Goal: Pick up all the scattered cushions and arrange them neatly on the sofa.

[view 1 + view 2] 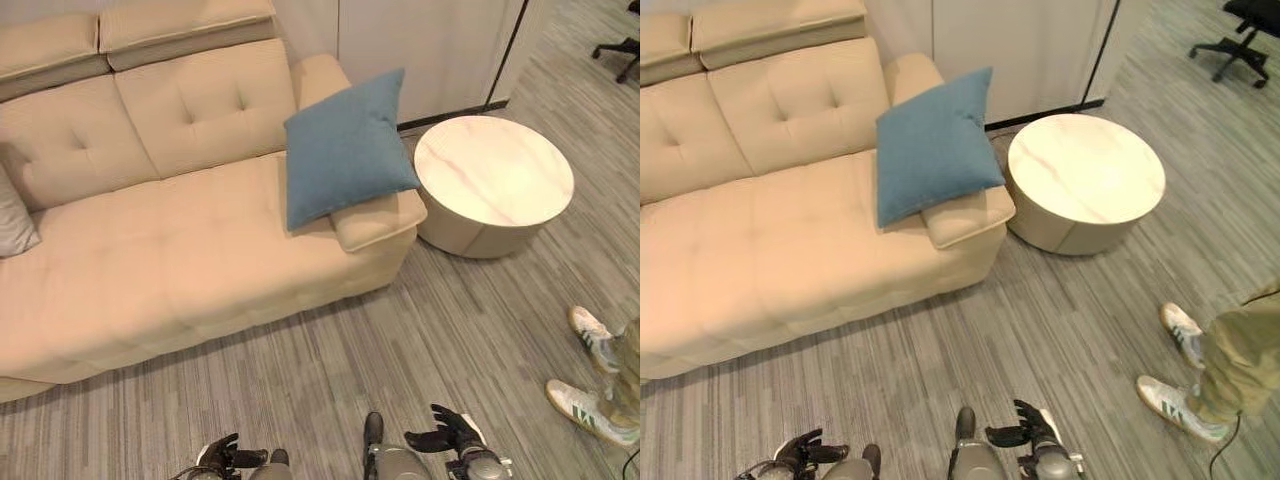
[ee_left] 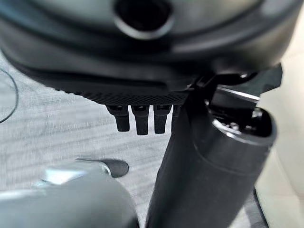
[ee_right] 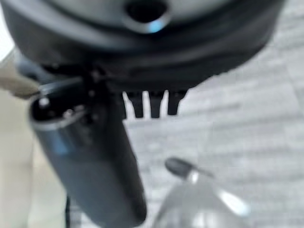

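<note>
A blue cushion point(image 1: 345, 145) leans upright against the right armrest of the beige sofa point(image 1: 170, 250). A grey cushion point(image 1: 14, 222) lies at the sofa's left end, mostly cut off by the view's edge. My left hand point(image 1: 222, 456) hangs low over the floor in front of the sofa, fingers relaxed and holding nothing; its fingers point(image 2: 141, 119) point straight down in the left wrist view. My right hand point(image 1: 447, 432) hangs beside it, fingers spread and empty; the right wrist view shows its fingers point(image 3: 154, 106) straight.
A round white marble-look side table point(image 1: 493, 182) stands right of the sofa's armrest. A person's legs in white sneakers point(image 1: 592, 385) stand at the right. An office chair base point(image 1: 620, 50) is at the far right back. Grey striped carpet lies before the sofa.
</note>
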{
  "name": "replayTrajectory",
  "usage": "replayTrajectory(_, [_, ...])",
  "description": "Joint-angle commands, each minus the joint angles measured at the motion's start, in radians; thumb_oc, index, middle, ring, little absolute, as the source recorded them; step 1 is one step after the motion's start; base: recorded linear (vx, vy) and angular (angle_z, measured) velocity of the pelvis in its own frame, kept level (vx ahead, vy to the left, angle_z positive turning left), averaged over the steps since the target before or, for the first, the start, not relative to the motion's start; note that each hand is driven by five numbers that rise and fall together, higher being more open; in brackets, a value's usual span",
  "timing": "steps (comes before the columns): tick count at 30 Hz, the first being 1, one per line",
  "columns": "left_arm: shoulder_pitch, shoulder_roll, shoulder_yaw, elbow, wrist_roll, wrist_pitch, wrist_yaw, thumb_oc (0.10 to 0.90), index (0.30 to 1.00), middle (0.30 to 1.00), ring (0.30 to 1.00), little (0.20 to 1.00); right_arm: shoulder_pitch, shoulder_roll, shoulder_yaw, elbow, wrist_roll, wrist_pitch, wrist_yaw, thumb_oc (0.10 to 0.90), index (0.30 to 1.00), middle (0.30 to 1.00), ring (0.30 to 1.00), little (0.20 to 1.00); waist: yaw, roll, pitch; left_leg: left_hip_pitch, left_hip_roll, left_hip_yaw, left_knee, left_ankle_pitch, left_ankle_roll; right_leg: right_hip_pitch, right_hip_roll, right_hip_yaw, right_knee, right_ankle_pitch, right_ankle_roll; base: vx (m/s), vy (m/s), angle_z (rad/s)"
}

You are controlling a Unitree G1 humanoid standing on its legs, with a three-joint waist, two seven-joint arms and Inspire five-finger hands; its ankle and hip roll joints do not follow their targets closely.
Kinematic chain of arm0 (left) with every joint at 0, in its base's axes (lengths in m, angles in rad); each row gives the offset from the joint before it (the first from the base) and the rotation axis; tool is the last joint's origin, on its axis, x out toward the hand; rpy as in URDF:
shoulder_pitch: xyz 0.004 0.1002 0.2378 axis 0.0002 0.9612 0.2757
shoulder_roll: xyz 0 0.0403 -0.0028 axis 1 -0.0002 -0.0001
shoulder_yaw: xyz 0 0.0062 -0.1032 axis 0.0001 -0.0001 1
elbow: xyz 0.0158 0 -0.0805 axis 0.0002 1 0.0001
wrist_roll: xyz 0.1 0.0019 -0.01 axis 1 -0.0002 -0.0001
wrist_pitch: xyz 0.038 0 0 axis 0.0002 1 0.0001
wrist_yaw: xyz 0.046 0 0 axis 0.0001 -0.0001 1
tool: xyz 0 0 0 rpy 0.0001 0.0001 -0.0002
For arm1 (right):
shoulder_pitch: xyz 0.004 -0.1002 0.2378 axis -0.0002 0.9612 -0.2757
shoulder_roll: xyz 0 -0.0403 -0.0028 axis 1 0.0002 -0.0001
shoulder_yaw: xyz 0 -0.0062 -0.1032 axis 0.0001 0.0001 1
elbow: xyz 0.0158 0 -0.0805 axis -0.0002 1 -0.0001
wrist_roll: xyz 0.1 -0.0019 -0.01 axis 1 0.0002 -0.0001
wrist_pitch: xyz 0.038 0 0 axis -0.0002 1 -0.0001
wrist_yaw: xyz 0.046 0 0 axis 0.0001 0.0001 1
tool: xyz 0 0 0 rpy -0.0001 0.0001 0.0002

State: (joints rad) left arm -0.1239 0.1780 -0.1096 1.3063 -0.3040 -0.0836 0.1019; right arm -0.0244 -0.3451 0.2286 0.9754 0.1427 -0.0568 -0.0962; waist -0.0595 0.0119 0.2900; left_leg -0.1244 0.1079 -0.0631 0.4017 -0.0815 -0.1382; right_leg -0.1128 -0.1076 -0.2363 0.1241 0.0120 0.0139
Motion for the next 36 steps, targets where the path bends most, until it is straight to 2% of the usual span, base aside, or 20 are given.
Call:
replayTrajectory(1, [0.003, 0.040, -0.060, -0.113, -0.008, -0.011, 0.028, 0.800, 0.900, 0.900, 0.900, 0.900, -0.023, -0.003, 0.031, -0.107, 0.021, -0.046, -0.036, 0.800, 0.900, 0.900, 0.900, 0.900, 0.054, -0.028, 0.050, -0.025, 0.074, 0.139, 0.237, 0.056, 0.061, -0.009, -0.031, 0.045, 0.004, -0.056, 0.057, 0.25, -0.311, 0.66])
replayTrajectory(4, [0.001, 0.043, -0.071, -0.134, -0.001, -0.014, 0.030, 0.800, 0.900, 0.900, 0.900, 0.900, -0.027, -0.013, 0.028, -0.122, 0.019, -0.047, -0.039, 0.800, 0.900, 0.900, 0.900, 0.900, 0.065, -0.024, 0.052, -0.056, 0.096, 0.177, 0.198, 0.053, 0.066, 0.020, -0.022, 0.013, -0.014, -0.070, 0.054, 0.20, -0.107, 0.65])
replayTrajectory(6, [0.016, 0.055, -0.072, -0.173, -0.007, -0.016, 0.032, 0.800, 0.900, 0.900, 0.900, 0.900, -0.035, -0.040, 0.011, -0.197, 0.027, -0.057, -0.047, 0.800, 0.900, 0.900, 0.900, 0.900, 0.105, -0.014, 0.058, -0.129, 0.068, 0.212, -0.013, 0.037, 0.070, 0.071, 0.008, -0.013, -0.046, -0.102, 0.064, 0.38, -0.027, 0.60])
replayTrajectory(8, [0.037, 0.060, -0.069, -0.188, -0.012, -0.017, 0.029, 0.800, 0.900, 0.900, 0.900, 0.900, -0.042, -0.041, -0.002, -0.216, 0.037, -0.064, -0.051, 0.800, 0.900, 0.900, 0.900, 0.900, 0.144, 0.010, 0.054, -0.147, 0.058, 0.175, -0.236, 0.160, 0.040, 0.104, 0.051, -0.008, -0.042, -0.134, 0.067, 0.40, 0.065, 0.40])
replayTrajectory(10, [0.045, 0.064, -0.064, -0.175, -0.013, -0.016, 0.028, 0.800, 0.900, 0.900, 0.900, 0.900, -0.056, -0.043, -0.015, -0.237, 0.044, -0.071, -0.063, 0.800, 0.900, 0.900, 0.900, 0.900, 0.175, 0.002, 0.058, -0.185, 0.055, 0.163, -0.349, 0.195, 0.024, 0.144, 0.069, 0.001, -0.033, -0.166, 0.063, 0.37, 0.029, -0.11])
replayTrajectory(14, [0.066, 0.081, -0.059, -0.177, 0.022, -0.018, 0.032, 0.800, 0.900, 0.900, 0.900, 0.900, -0.071, -0.041, -0.049, -0.308, 0.064, -0.084, -0.080, 0.800, 0.900, 0.900, 0.900, 0.900, 0.194, -0.020, 0.044, -0.170, 0.047, 0.123, -0.316, 0.217, 0.028, 0.180, 0.100, 0.028, 0.000, -0.205, 0.063, 0.32, 0.083, -0.30])
replayTrajectory(17, [0.091, 0.130, -0.075, -0.300, 0.040, -0.031, 0.031, 0.800, 0.900, 0.900, 0.900, 0.900, -0.069, -0.037, -0.119, -0.352, 0.099, -0.098, -0.104, 0.800, 0.900, 0.900, 0.900, 0.900, 0.205, -0.071, 0.031, -0.159, 0.026, 0.126, -0.223, 0.149, 0.062, 0.186, 0.075, 0.058, 0.111, -0.229, 0.095, 0.29, 0.162, -0.44])
replayTrajectory(21, [0.095, 0.163, -0.104, -0.409, 0.082, -0.038, 0.030, 0.800, 0.900, 0.900, 0.900, 0.900, -0.071, -0.038, -0.164, -0.388, 0.113, -0.103, -0.122, 0.800, 0.900, 0.900, 0.900, 0.900, 0.193, -0.071, 0.036, -0.129, 0.023, 0.144, -0.200, 0.103, 0.089, 0.122, 0.039, 0.053, 0.273, -0.181, 0.145, 0.09, 0.119, -0.09])
replayTrajectory(22, [0.096, 0.236, -0.121, -0.609, 0.100, -0.056, 0.016, 0.800, 0.900, 0.900, 0.900, 0.900, -0.063, -0.055, -0.223, -0.465, 0.128, -0.117, -0.140, 0.800, 0.900, 0.900, 0.900, 0.900, 0.170, -0.064, 0.050, -0.097, 0.016, 0.147, -0.170, 0.062, 0.109, 0.053, -0.003, 0.059, 0.430, -0.118, 0.177, 0.13, 0.116, -0.05])
replayTrajectory(24, [0.101, 0.269, -0.113, -0.686, 0.090, -0.068, 0.004, 0.800, 0.900, 0.900, 0.900, 0.900, -0.057, -0.063, -0.249, -0.502, 0.131, -0.125, -0.147, 0.800, 0.900, 0.900, 0.900, 0.900, 0.166, -0.057, 0.049, -0.086, 0.018, 0.146, -0.168, 0.050, 0.113, 0.034, -0.023, 0.053, 0.442, -0.097, 0.182, 0.13, 0.044, 0.12])
replayTrajectory(25, [0.101, 0.325, -0.087, -0.813, 0.037, -0.100, -0.030, 0.800, 0.900, 0.900, 0.900, 0.900, -0.060, -0.093, -0.299, -0.576, 0.139, -0.143, -0.153, 0.800, 0.900, 0.900, 0.900, 0.900, 0.158, -0.050, 0.053, -0.071, 0.030, 0.148, -0.160, 0.025, 0.103, 0.032, -0.092, 0.013, 0.378, -0.103, 0.172, 0.13, -0.109, 0.05])
replayTrajectory(26, [0.103, 0.359, -0.074, -0.883, -0.001, -0.112, -0.051, 0.800, 0.900, 0.900, 0.900, 0.900, -0.058, -0.124, -0.333, -0.597, 0.143, -0.151, -0.150, 0.800, 0.900, 0.900, 0.900, 0.900, 0.155, -0.043, 0.053, -0.067, 0.046, 0.142, -0.164, 0.019, 0.090, 0.025, -0.126, -0.008, 0.326, -0.107, 0.165, 0.20, -0.169, -0.06])
replayTrajectory(28, [0.085, 0.419, -0.062, -1.004, -0.031, -0.116, -0.085, 0.800, 0.900, 0.900, 0.900, 0.900, -0.037, -0.189, -0.412, -0.636, 0.142, -0.142, -0.161, 0.800, 0.900, 0.900, 0.900, 0.900, 0.131, -0.050, 0.046, -0.058, 0.052, 0.125, -0.168, -0.001, 0.069, 0.018, -0.158, 0.028, 0.193, -0.096, 0.168, 0.15, -0.159, -0.02])
replayTrajectory(29, [0.086, 0.420, -0.062, -1.007, -0.031, -0.113, -0.085, 0.800, 0.900, 0.900, 0.900, 0.900, -0.036, -0.188, -0.413, -0.638, 0.142, -0.140, -0.161, 0.800, 0.900, 0.900, 0.900, 0.900, 0.131, -0.048, 0.043, -0.060, 0.053, 0.124, -0.172, 0.004, 0.069, 0.018, -0.156, 0.026, 0.184, -0.088, 0.167, 0.20, -0.185, 0.21])
replayTrajectory(30, [0.040, 0.455, -0.052, -1.091, -0.035, -0.118, -0.105, 0.800, 0.900, 0.900, 0.900, 0.900, 0.018, -0.239, -0.509, -0.678, 0.149, -0.129, -0.162, 0.800, 0.900, 0.900, 0.900, 0.900, 0.098, -0.076, 0.034, -0.064, 0.035, 0.109, -0.149, -0.014, 0.060, 0.033, -0.147, 0.114, 0.050, -0.069, 0.191, 0.17, -0.208, 0.76])
replayTrajectory(31, [-0.004, 0.474, -0.048, -1.132, -0.054, -0.116, -0.129, 0.800, 0.900, 0.900, 0.900, 0.900, 0.020, -0.293, -0.567, -0.689, 0.149, -0.128, -0.167, 0.800, 0.900, 0.900, 0.900, 0.900, 0.095, -0.089, 0.029, -0.074, 0.034, 0.111, -0.143, -0.014, 0.053, 0.035, -0.147, 0.101, 0.032, -0.032, 0.213, 0.17, -0.346, 0.85])
replayTrajectory(32, [-0.079, 0.513, -0.067, -1.185, -0.084, -0.121, -0.149, 0.800, 0.900, 0.900, 0.900, 0.900, -0.035, -0.419, -0.601, -0.682, 0.153, -0.124, -0.156, 0.800, 0.900, 0.900, 0.900, 0.900, 0.090, -0.096, 0.036, -0.097, 0.049, 0.102, -0.143, 0.000, 0.040, 0.031, -0.134, 0.089, 0.015, -0.025, 0.211, 0.01, -0.283, 0.78])
replayTrajectory(34, [-0.191, 0.522, -0.113, -1.160, -0.135, -0.118, -0.133, 0.800, 0.900, 0.900, 0.900, 0.900, -0.194, -0.555, -0.544, -0.592, 0.194, -0.132, -0.158, 0.800, 0.900, 0.900, 0.900, 0.900, 0.095, -0.086, 0.049, -0.120, 0.062, 0.085, -0.160, 0.021, 0.023, 0.021, -0.117, 0.078, -0.004, -0.020, 0.205, -0.07, -0.148, 0.30])
replayTrajectory(35, [-0.200, 0.519, -0.112, -1.152, -0.137, -0.120, -0.132, 0.800, 0.900, 0.900, 0.900, 0.900, -0.214, -0.564, -0.533, -0.576, 0.198, -0.137, -0.157, 0.800, 0.900, 0.900, 0.900, 0.900, 0.091, -0.083, 0.052, -0.123, 0.063, 0.084, -0.162, 0.022, 0.022, 0.018, -0.115, 0.077, -0.004, -0.019, 0.204, -0.14, -0.078, 0.07])
replayTrajectory(36, [-0.364, 0.524, -0.199, -1.102, -0.164, -0.119, -0.108, 0.800, 0.900, 0.900, 0.900, 0.900, -0.424, -0.664, -0.425, -0.445, 0.255, -0.131, -0.156, 0.800, 0.900, 0.900, 0.900, 0.900, 0.093, -0.072, 0.074, -0.141, 0.074, 0.072, -0.196, 0.053, 0.009, -0.009, -0.100, 0.074, -0.013, -0.020, 0.198, -0.12, -0.068, -0.20])
